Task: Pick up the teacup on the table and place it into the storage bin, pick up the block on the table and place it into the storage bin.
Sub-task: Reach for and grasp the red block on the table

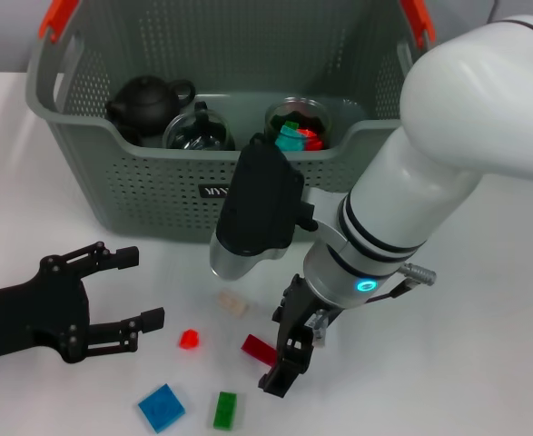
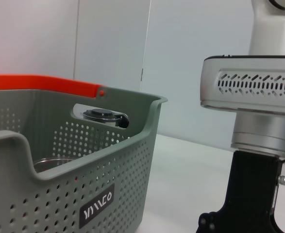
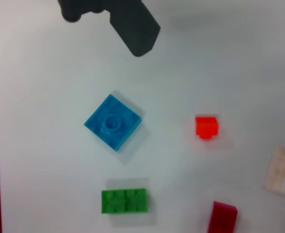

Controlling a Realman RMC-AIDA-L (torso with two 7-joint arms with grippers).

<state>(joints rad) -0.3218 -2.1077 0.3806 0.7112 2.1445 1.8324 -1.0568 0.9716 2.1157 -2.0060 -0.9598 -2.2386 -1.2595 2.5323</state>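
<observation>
The grey-green storage bin (image 1: pixel 148 195) with orange-red handle ends stands at the back of the table. It also shows in the left wrist view (image 2: pixel 132 160). It holds a black teapot (image 1: pixel 148 102), a glass cup (image 1: pixel 196 133) and a glass bowl with coloured blocks (image 1: pixel 298 127). On the table lie a cream block (image 1: pixel 232 303), a small red block (image 1: pixel 190 339), a dark red block (image 1: pixel 259 348), a blue block (image 1: pixel 162 407) and a green block (image 1: pixel 225 410). My right gripper (image 1: pixel 287 359) points down just right of the dark red block. My left gripper (image 1: pixel 132 289) is open and empty at the front left.
The right wrist view looks down on the blue block (image 3: pixel 113 121), green block (image 3: pixel 124 201), red block (image 3: pixel 207 127), dark red block (image 3: pixel 223 218) and cream block (image 3: pixel 279 168). The left gripper's fingers (image 3: pixel 132 24) show at its top. My right arm (image 2: pixel 254 111) rises beside the bin.
</observation>
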